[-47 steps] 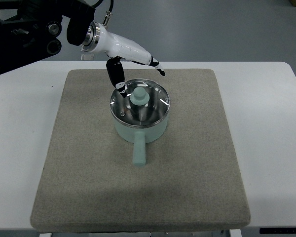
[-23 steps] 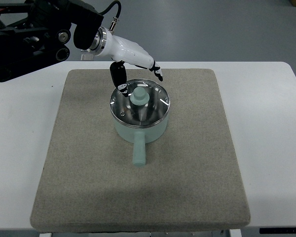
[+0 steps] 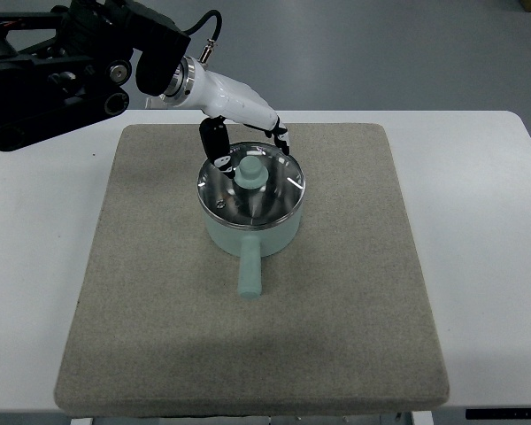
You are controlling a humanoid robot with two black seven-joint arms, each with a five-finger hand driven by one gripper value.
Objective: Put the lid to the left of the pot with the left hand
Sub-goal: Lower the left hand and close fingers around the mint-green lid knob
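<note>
A pale green pot (image 3: 250, 232) with a short handle (image 3: 249, 270) pointing toward me sits in the middle of a grey mat (image 3: 142, 310). A glass lid (image 3: 283, 193) with a steel rim and a green knob (image 3: 250, 172) rests on the pot. My left hand (image 3: 252, 146) comes in from the upper left on a white and black arm. It hovers over the far rim of the lid, with the fingers spread around the knob but apart from it. It holds nothing.
The mat lies on a white table (image 3: 487, 221). Bare mat lies to the left of the pot (image 3: 150, 204). The black arm body (image 3: 53, 75) fills the upper left corner.
My left hand has stayed over the lid's far rim, its fingers closing in on the knob. The pot and lid have not moved.
</note>
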